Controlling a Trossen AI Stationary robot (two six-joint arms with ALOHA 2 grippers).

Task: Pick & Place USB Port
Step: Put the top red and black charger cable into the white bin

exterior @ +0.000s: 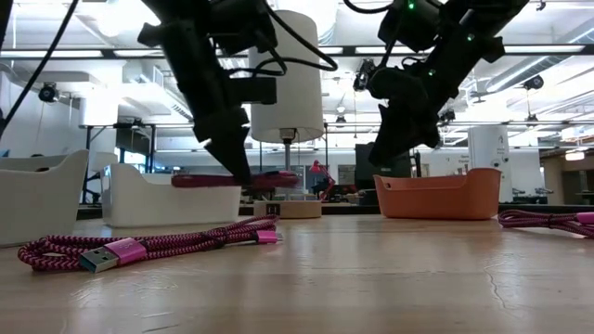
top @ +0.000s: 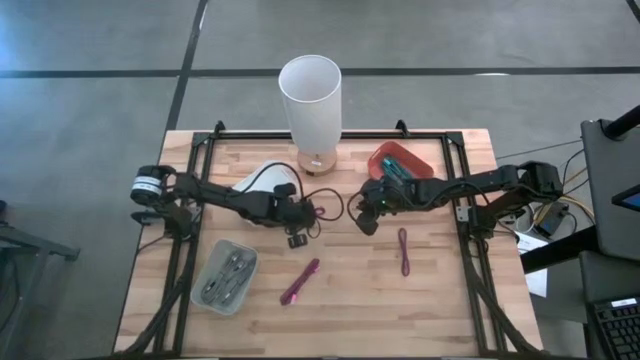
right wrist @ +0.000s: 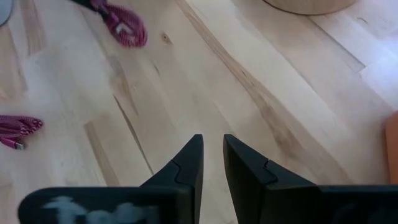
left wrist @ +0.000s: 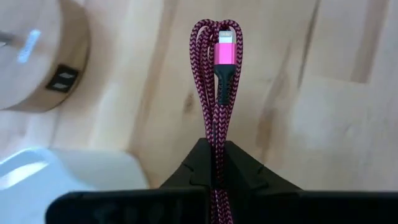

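Two arms meet near the middle of the desk, both just in front of the white lamp, which serves here as the landmark. Left claw: clenched on a pink braided USB cable, folded into a bundle whose metal plug and looped end stick straight out beyond the fingertips, so the cable's long axis runs in line with the claw. From table height the bundle hangs level and clear of the wood, in front of the lamp's base. Right claw: released, nothing between its fingers, hovering over bare wood to the right of the lamp base and just short of the orange bin.

The coming move likely turns on where this held cable is to go (the task names no target, so this is a judgement); the orange bin lies to the lamp's right, the white bin to its left and directly beside the left arm, making that the nearer one.

Further cables lie loose on the wood well in front of the lamp: one toward the left, one toward the right. A pale grey bin of bundled grey cables sits front-left.

Surface: pale wooden planks, framed by black rails. Room: grey floor, bright open workshop behind.
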